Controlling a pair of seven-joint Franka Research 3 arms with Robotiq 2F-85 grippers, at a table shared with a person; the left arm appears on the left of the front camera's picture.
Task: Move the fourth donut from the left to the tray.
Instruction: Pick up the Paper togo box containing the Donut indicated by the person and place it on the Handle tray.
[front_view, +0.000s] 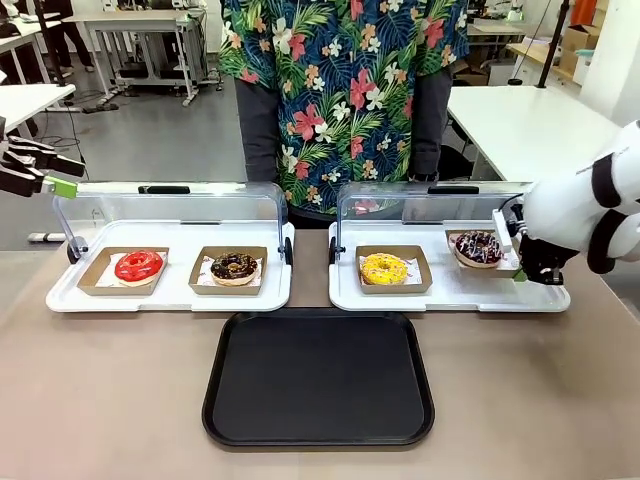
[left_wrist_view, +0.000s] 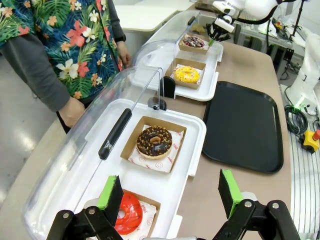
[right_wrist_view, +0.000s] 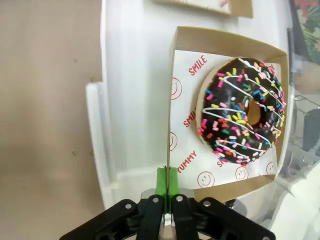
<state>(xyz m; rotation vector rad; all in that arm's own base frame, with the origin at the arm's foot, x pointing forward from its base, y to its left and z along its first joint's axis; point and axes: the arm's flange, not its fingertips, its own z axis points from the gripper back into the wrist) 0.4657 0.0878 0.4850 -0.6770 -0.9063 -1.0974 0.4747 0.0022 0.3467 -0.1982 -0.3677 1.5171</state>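
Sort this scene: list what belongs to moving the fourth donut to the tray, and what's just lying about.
Job: sprinkled chocolate donut, its cardboard holder, black tray, right tool shut on the holder's edge.
Lying about: red donut, crumb-topped donut, yellow donut, open left tool.

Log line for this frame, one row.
right hand: shut on holder rim | sprinkle donut: in holder, at right display tray | left hand: open | black tray: no donut yet

The left claw (left_wrist_view: 170, 187) partly hides the red donut (left_wrist_view: 134, 220).
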